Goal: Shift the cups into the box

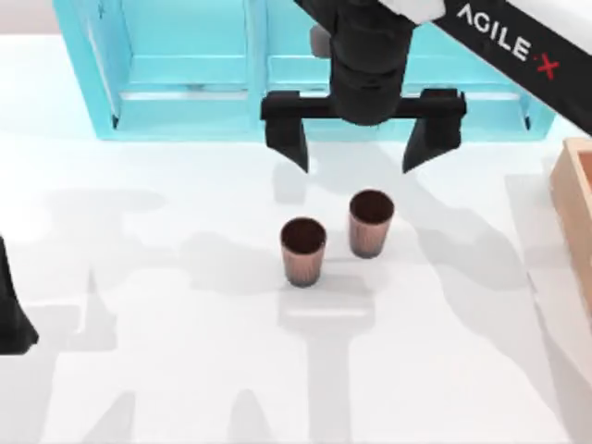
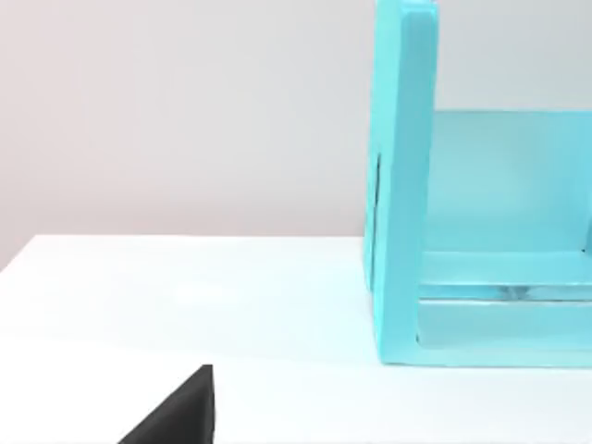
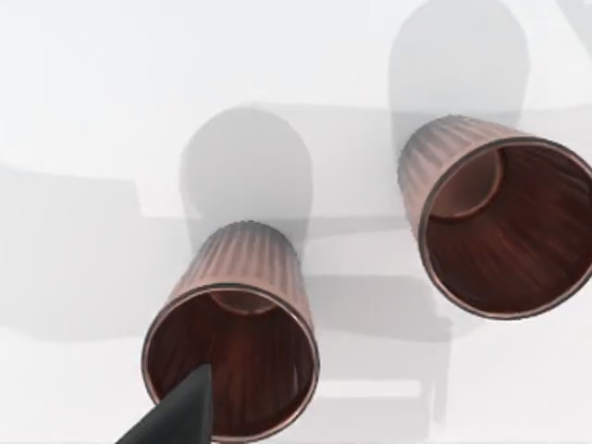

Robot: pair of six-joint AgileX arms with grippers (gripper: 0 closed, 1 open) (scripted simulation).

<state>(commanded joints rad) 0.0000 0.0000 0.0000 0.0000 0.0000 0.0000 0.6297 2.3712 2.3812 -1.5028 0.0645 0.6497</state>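
My right hand (image 1: 363,139) hangs with fingers spread wide above the two ribbed copper-brown tumblers (image 1: 303,250) (image 1: 371,222) — upright, near each other mid-table (image 1: 166,370), likely lining up a grasp — while the tan wooden box (image 1: 575,199) waits at the right edge, turquoise shelf unit (image 1: 185,74) behind, left hand (image 1: 11,319) parked.

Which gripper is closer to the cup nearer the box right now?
Right. The right gripper hangs open just above and behind that cup, near the turquoise shelf unit. The left gripper sits parked at the table's far left edge.
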